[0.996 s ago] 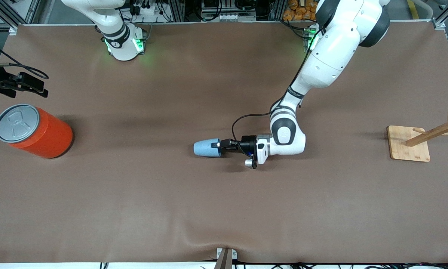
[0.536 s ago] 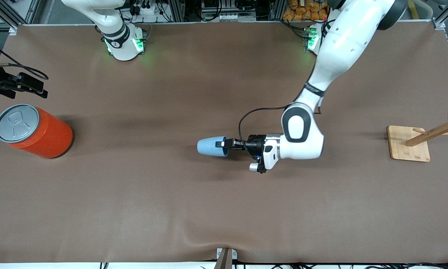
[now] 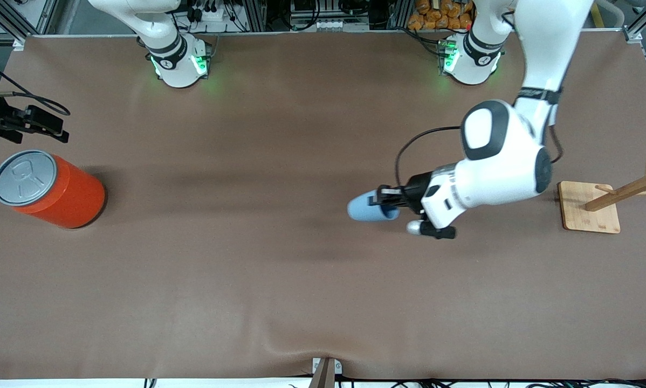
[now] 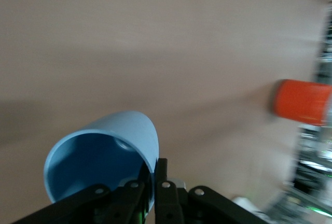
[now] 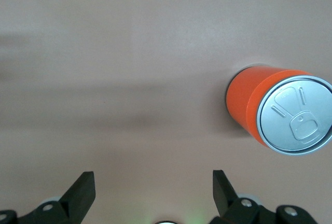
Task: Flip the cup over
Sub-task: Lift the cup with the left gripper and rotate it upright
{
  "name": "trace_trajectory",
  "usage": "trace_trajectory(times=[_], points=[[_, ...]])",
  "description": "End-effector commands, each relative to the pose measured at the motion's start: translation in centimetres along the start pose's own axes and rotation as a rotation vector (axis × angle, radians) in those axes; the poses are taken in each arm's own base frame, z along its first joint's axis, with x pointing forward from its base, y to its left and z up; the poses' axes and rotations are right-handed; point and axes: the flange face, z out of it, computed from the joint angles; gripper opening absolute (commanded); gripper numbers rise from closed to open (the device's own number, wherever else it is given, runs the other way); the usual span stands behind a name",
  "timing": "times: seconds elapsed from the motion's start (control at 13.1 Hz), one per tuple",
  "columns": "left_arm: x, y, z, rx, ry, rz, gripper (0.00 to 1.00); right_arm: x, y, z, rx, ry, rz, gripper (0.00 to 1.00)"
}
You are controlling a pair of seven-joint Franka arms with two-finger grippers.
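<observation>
The light-blue cup (image 3: 365,208) hangs in the air on its side over the middle of the table, toward the left arm's end. Its base points toward the right arm's end. My left gripper (image 3: 386,202) is shut on the cup's rim, one finger inside the mouth and one outside. In the left wrist view the cup (image 4: 106,149) shows its open mouth, pinched at the rim by the left gripper (image 4: 153,176). My right gripper (image 5: 153,187) waits open and holds nothing, and stands at the right arm's end of the table (image 3: 45,123), beside the orange can.
A large orange can (image 3: 48,188) with a grey pull-tab lid stands at the right arm's end; it also shows in the wrist views (image 5: 275,112) (image 4: 301,102). A wooden rack on a square base (image 3: 590,207) stands at the left arm's end.
The left arm has lifted the cup off the table and carried it toward the left arm's end. The right arm has not moved.
</observation>
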Motion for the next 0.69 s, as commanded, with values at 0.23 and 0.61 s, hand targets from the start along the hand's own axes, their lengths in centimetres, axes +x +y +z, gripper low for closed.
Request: trace_trajectory(times=[0.23, 0.61], points=[[-6.4, -8.9, -6.7, 0.487, 0.038, 0.096, 0.0, -0.3, -0.3, -0.4, 0.018, 0.015, 0.006, 1.0], [-7.8, -20.0, -1.4, 0.618, 0.157, 0.142, 0.0, -0.2, -0.5, -0.5, 0.017, 0.027, 0.002, 1.0]])
